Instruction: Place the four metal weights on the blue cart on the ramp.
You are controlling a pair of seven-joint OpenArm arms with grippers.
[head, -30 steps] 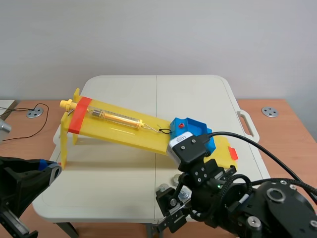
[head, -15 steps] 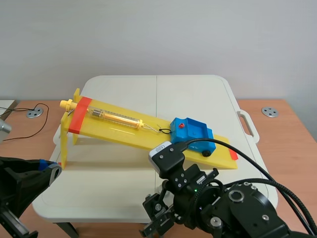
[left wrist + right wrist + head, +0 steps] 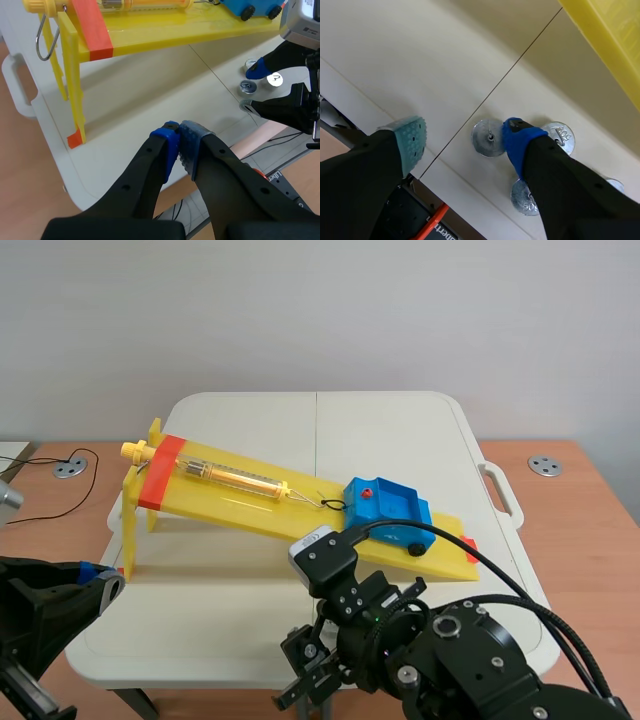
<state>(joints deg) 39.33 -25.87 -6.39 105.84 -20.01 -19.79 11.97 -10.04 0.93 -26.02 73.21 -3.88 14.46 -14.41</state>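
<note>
Four weights (image 3: 488, 137), likely dense, slick discs flat on the surface (image 3: 420, 60), suit a rim pinch from the wide right pincer (image 3: 464, 137); left pincer (image 3: 179, 142) sits closed, empty.

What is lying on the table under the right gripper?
Four metal weights lie on the white table; one finger of the right gripper hides parts of them.

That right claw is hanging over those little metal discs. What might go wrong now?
The metal weights lie flat and close together near the table edge, and the open right gripper has one pad among them; closing may shove a neighbour off the edge. Flat discs may also slip from the pads. The blue cart sits on the sloped ramp, so a dropped weight might jolt it.
</note>
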